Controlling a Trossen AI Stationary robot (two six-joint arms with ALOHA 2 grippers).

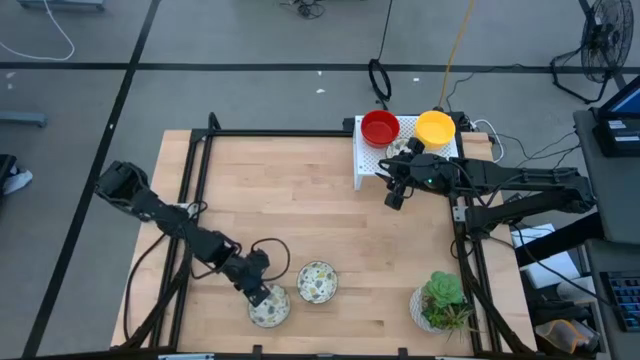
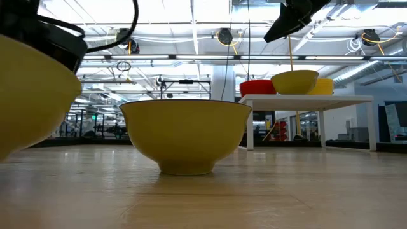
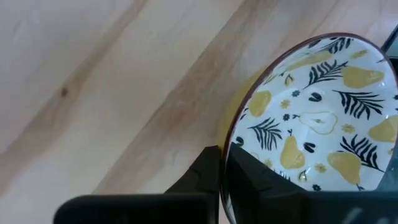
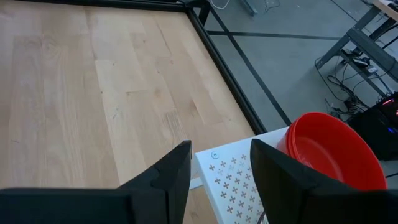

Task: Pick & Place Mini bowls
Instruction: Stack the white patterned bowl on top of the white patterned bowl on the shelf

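Observation:
Two whitish bowls patterned with dark leaves and yellow pears, yellow outside, sit near the table's near edge: one [image 1: 268, 306] at my left gripper [image 1: 258, 291], the other [image 1: 316, 282] standing on its foot just to its right. My left gripper [image 3: 225, 155] is shut on the first bowl's rim. A red bowl [image 1: 380, 128], a yellow bowl [image 1: 435, 128] and a patterned bowl [image 1: 400, 148], partly hidden by my right arm, sit on the white rack [image 1: 372, 160]. My right gripper [image 1: 393, 198] hangs open and empty over the rack's near-left corner [image 4: 227, 174]. My left gripper holds the patterned bowl by its rim [image 3: 231, 140] on the side toward the table's left. One finger [image 3: 202, 171] is outside the wall and one finger [image 3: 264, 180] is inside, coming slanting down from the left. I cannot tell whether the bowl's foot is on the table.
A white pot with a green plant [image 1: 440, 305] stands by the table's near right corner. The black frame rails [image 1: 200, 190] run along the table's left, far and right sides. Bare wood [image 1: 290, 200] lies between the near bowls and the rack.

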